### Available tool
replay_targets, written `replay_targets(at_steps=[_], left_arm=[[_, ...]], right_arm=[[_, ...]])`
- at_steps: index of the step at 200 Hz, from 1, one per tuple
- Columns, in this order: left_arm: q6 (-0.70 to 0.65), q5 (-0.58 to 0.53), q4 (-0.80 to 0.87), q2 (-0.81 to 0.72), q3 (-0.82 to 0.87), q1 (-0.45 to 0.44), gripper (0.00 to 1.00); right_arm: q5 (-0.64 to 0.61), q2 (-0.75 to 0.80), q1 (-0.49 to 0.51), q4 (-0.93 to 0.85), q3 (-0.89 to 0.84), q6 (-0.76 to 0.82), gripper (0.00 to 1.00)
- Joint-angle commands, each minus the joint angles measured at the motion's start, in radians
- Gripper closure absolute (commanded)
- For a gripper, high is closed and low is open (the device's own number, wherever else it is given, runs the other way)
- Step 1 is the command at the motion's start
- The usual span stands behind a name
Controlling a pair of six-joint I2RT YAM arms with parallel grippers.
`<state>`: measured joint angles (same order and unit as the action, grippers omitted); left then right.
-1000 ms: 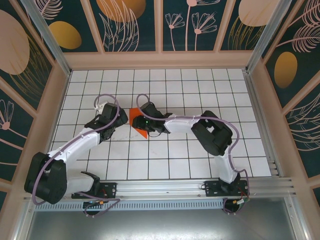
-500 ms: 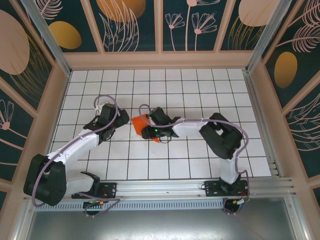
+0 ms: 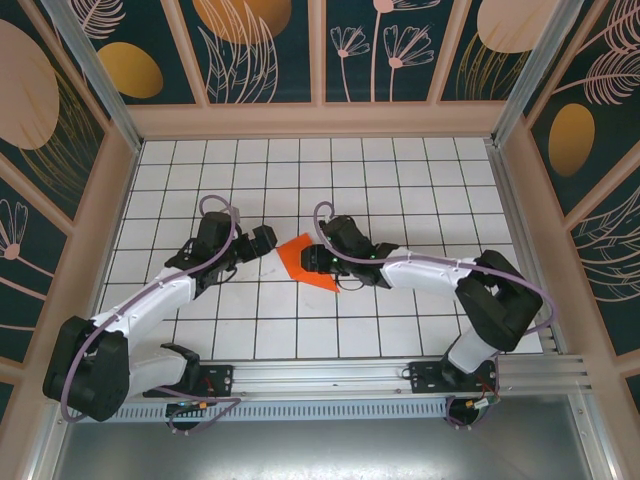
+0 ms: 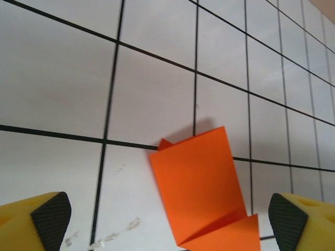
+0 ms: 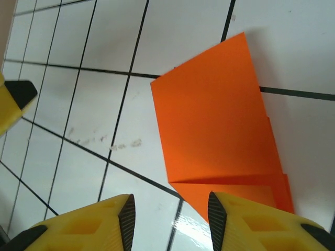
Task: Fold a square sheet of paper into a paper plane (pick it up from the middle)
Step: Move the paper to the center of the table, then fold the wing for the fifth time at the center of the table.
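top external view: the folded orange sheet of paper [image 3: 303, 262] lies flat on the tiled table [image 3: 400, 180], between the two pincers. the left gripper [image 3: 268, 246] gapes fully open just beside the sheet, holding nothing. the right gripper [image 5: 171, 209] is partly open over the sheet's right side, with nothing clamped between its fingers.
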<state>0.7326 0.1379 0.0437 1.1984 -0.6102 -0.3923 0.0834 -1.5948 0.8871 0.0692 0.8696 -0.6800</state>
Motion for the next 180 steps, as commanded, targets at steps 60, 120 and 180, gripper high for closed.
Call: replay_targets(at_steps=[60, 120, 180], left_arm=[[0.177, 0.161, -0.106, 0.046, 0.059, -0.002, 0.06], [0.251, 0.182, -0.13, 0.095, 0.056, -0.039, 0.15], [0.322, 0.175, -0.178, 0.142, 0.074, -0.119, 0.18]], right_arm=[[-0.066, -0.133, -0.005, 0.031, 0.035, -0.192, 0.64], [-0.022, -0.169, -0.046, 0.063, 0.002, -0.226, 0.65], [0.066, -0.166, -0.09, 0.159, -0.086, -0.283, 0.66]])
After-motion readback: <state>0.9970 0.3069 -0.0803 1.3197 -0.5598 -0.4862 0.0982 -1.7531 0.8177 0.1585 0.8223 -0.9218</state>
